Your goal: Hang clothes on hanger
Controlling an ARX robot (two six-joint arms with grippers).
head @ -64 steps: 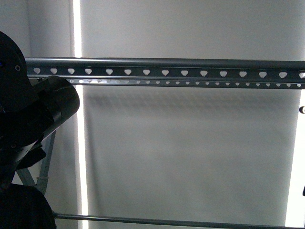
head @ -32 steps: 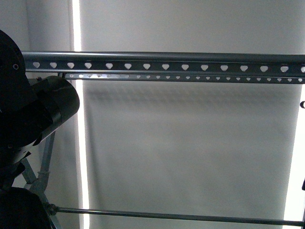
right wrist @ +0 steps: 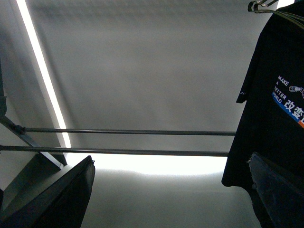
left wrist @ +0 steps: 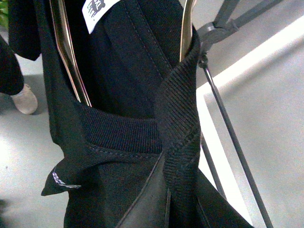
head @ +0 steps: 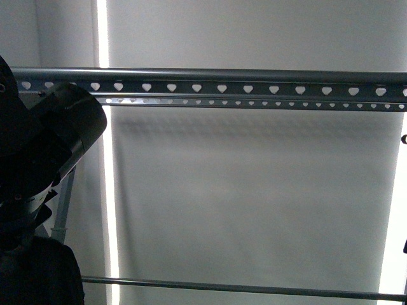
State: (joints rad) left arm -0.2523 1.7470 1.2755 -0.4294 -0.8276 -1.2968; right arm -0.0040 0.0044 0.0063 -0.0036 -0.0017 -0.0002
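The black T-shirt (right wrist: 273,142) hangs straight down, with its white words and blue-orange line showing in the right wrist view. It sits on a thin shiny coat hanger (left wrist: 66,52), and the hanger's wires go down inside the ribbed collar (left wrist: 123,133). The shirt is right up against the left wrist camera, so it is at the left arm (head: 44,146) and well apart from the right one. The drying rack's top rail (head: 254,81), the one with the heart holes, runs side to side high across the front view. The shirt is not on it yet. The rail seems to lie above and a little ahead of the shirt, so the next move probably needs to lift the hanger's hook up and over that long bar. The left arm is raised at the left end of the rail, and its dark body covers a bit of the bar. Cloth hides the left gripper, so one cannot tell if it is pinched on the shirt or the hanger, though it is probably carrying them. The right gripper (right wrist: 171,194) is spread wide and holds nothing. It points toward the rack's two low rods (right wrist: 128,132), with the shirt off to one side.
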